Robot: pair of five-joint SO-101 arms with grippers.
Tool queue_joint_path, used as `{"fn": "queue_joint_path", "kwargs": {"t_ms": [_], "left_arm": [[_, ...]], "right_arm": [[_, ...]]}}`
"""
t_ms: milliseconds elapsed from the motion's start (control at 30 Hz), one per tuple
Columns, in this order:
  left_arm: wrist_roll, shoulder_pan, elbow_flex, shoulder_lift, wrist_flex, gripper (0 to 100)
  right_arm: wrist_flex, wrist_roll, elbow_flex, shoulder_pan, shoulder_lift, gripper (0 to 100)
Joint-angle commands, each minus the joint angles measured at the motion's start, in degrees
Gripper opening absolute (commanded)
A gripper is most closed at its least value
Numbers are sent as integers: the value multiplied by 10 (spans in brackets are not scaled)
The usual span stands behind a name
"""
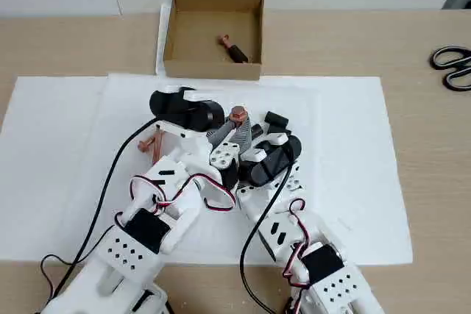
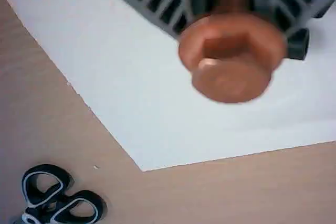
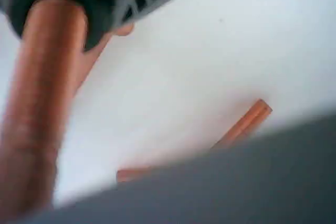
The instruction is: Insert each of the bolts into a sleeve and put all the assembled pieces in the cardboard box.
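My left gripper (image 1: 237,126) is shut on a copper bolt (image 1: 238,114) just below its head (image 2: 231,59), above the middle of the white paper. My right gripper (image 1: 259,137) meets it from the right and is shut on a black sleeve (image 3: 58,3). The bolt's threaded shaft (image 3: 39,108) runs through the sleeve toward the right wrist camera. The cardboard box (image 1: 168,34) stands behind the grippers and holds one assembled bolt and sleeve (image 1: 234,49). Loose copper bolts (image 1: 151,141) lie on the paper left of the left arm, and some show in the right wrist view.
A white paper sheet (image 1: 353,145) covers the work area of the wooden table. Black-handled scissors (image 1: 452,66) lie on the bare wood at the far right, off the paper's corner (image 2: 142,169). The two arms' cables trail toward the front edge.
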Motion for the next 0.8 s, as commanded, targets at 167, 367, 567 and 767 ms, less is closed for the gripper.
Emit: {"fn": "queue_joint_path", "kwargs": {"t_ms": [167, 367, 567, 767], "left_arm": [[-30, 4, 1, -3, 12, 6], [-30, 5, 1, -3, 12, 6], [-30, 8, 1, -2, 53, 6], [-30, 9, 0, -2, 81, 6]], "right_arm": [[-4, 3, -11, 20, -14, 3], [-4, 3, -11, 20, -14, 3], [-5, 3, -11, 20, -14, 3], [-5, 3, -11, 19, -14, 3]]}}
